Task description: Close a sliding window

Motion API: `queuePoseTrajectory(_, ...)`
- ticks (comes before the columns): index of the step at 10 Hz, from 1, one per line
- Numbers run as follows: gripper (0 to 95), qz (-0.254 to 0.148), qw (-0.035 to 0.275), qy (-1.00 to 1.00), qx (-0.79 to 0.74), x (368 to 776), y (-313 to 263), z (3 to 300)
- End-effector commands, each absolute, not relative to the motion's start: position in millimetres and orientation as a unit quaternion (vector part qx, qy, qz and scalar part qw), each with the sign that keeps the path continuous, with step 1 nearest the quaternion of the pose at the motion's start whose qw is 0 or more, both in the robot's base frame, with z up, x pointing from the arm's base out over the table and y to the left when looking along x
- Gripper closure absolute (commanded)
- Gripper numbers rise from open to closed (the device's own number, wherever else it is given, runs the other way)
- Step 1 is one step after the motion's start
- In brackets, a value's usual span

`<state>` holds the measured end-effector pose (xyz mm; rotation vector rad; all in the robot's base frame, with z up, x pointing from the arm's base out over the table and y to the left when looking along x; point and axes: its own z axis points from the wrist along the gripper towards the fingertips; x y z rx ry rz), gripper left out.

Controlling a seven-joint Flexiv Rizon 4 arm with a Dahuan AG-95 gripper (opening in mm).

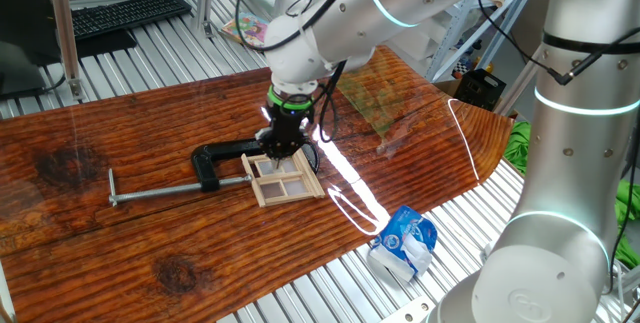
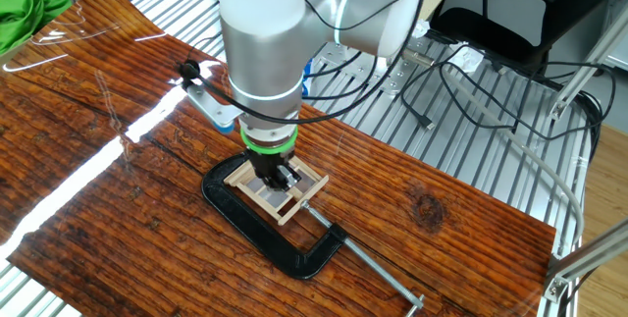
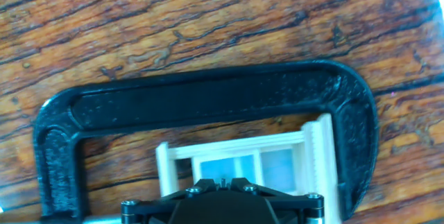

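Note:
The sliding window (image 1: 287, 181) is a small light-wood frame with cross bars, lying flat on the wooden table. A black C-clamp (image 1: 222, 157) reaches around its back part, from left to right. My gripper (image 1: 283, 147) points straight down onto the window's upper edge, with its fingers close together. In the other fixed view the gripper (image 2: 278, 173) stands on the middle of the window (image 2: 294, 199), hiding part of it. In the hand view the window (image 3: 246, 161) sits inside the clamp's arc (image 3: 208, 99). The gripper (image 3: 223, 181) shows only as dark finger bases at the bottom edge.
The clamp's screw rod (image 1: 160, 194) runs left across the table. A crumpled blue-and-white bag (image 1: 403, 243) lies off the table's front edge. A greenish reflection shows on the table at the back right. A keyboard (image 1: 130, 13) is beyond the far edge.

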<state>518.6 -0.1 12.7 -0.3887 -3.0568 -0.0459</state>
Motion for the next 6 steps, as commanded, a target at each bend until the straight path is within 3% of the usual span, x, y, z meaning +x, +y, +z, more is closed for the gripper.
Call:
queuePoseTrajectory(1,95.0,-0.014,0.030,-0.992,-0.122,517.4,-5.5,13.2)
queuePoseTrajectory(6,95.0,-0.014,0.031,-0.992,-0.119,517.2,-10.2,15.3)
